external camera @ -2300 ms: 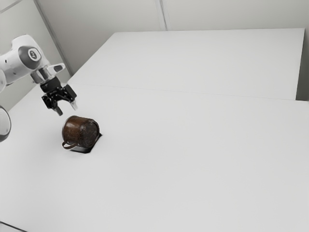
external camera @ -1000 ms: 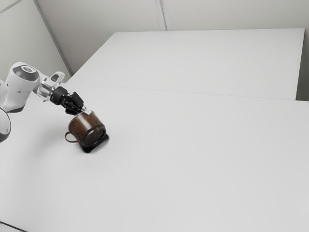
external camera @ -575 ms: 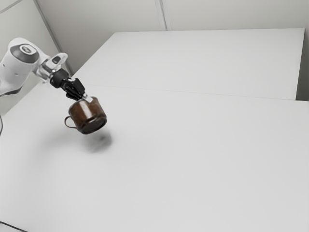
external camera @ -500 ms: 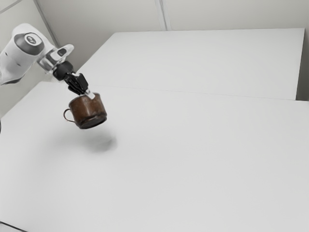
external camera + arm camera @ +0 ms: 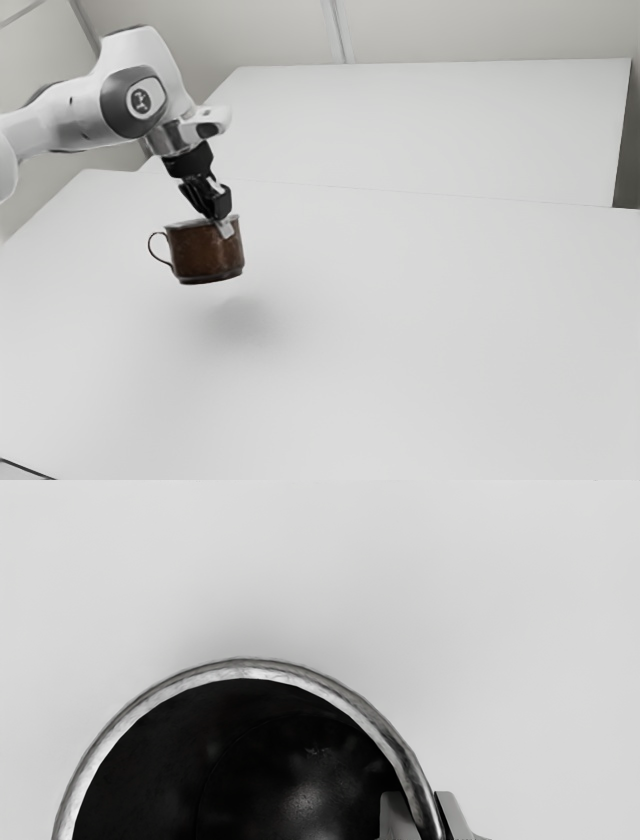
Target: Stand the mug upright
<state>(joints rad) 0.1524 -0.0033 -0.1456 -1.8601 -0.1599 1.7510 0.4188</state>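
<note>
Over white tabletop point(image 5: 420, 330), at exterior view's nine o'clock, found brown metal mug point(image 5: 205, 255) aloft, nearly upright, pinched across rim point(image 5: 245, 672) by gripper point(image 5: 425, 811); advised slow, level lowering, releasing only once seated flat.

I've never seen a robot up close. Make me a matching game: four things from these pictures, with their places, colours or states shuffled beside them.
1. Mug
2. Mug's handle
3. End effector
4. Table

A. Shut on the mug's wall near the rim
B. Plain and whitish
C. Brown outside, held in the air
D. Toward the exterior view's left

Pairs: 1-C, 2-D, 3-A, 4-B
</note>
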